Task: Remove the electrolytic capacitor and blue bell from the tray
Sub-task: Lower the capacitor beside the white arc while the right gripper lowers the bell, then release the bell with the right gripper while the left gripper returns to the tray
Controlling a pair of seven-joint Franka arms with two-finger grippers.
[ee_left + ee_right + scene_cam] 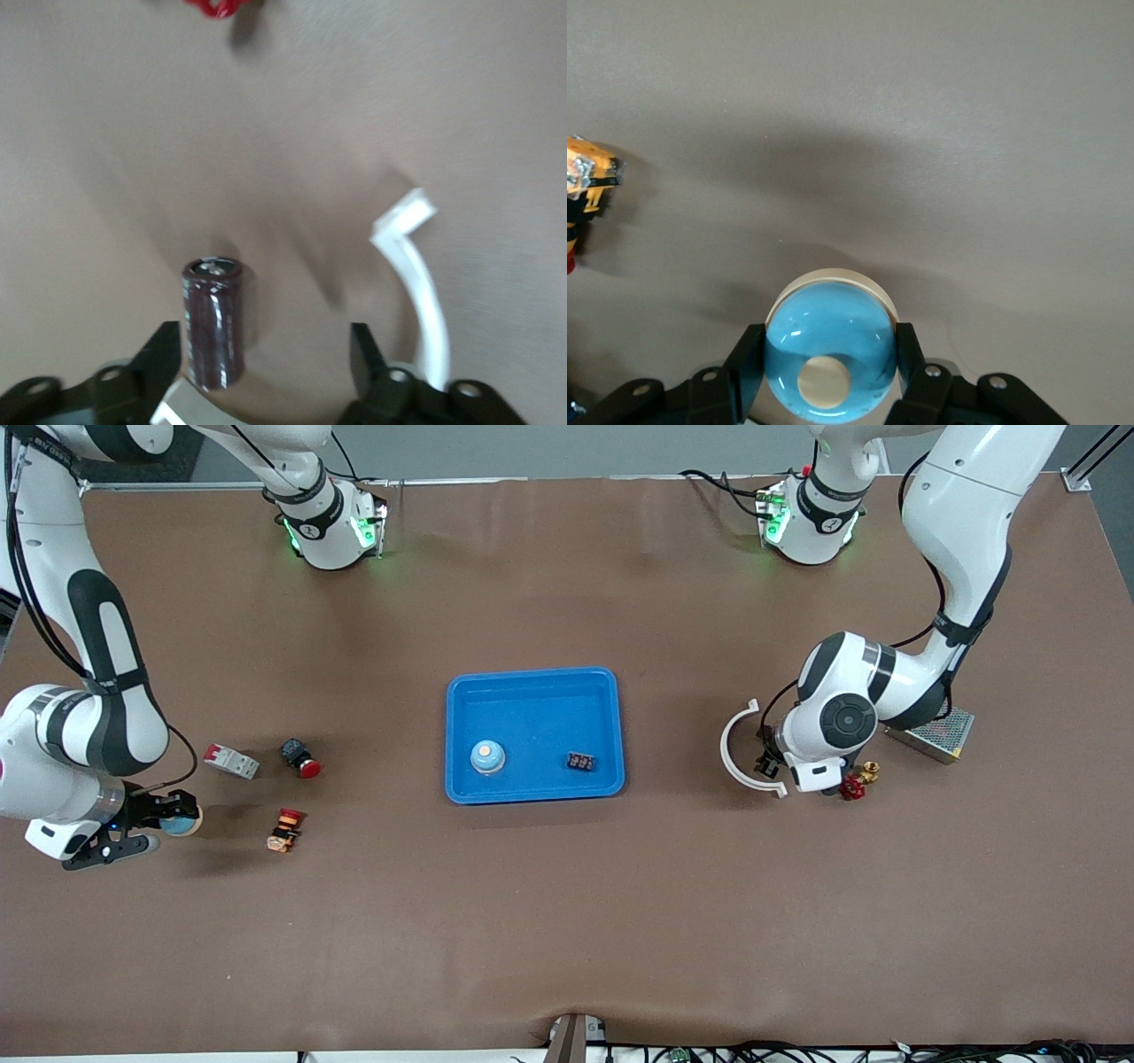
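Note:
A dark brown capacitor (213,323) lies on its side on the table between the fingers of my left gripper (264,354). It is next to one finger, with a wide gap to the other, so the gripper is open. In the front view my left gripper (772,763) is low at the left arm's end of the table, and the capacitor is hidden under the hand. My right gripper (830,341) is shut on a blue dome bell (830,350) with a cream button, low over the right arm's end (168,821). A blue tray (532,691) sits mid-table.
The tray holds a second blue bell (487,757) and a small black part (581,762). A white curved ring (740,748), a red-handled brass valve (858,781) and a metal box (930,735) are by the left gripper. A breaker (231,761), a red button (301,758) and a yellow switch (285,830) lie near the right gripper.

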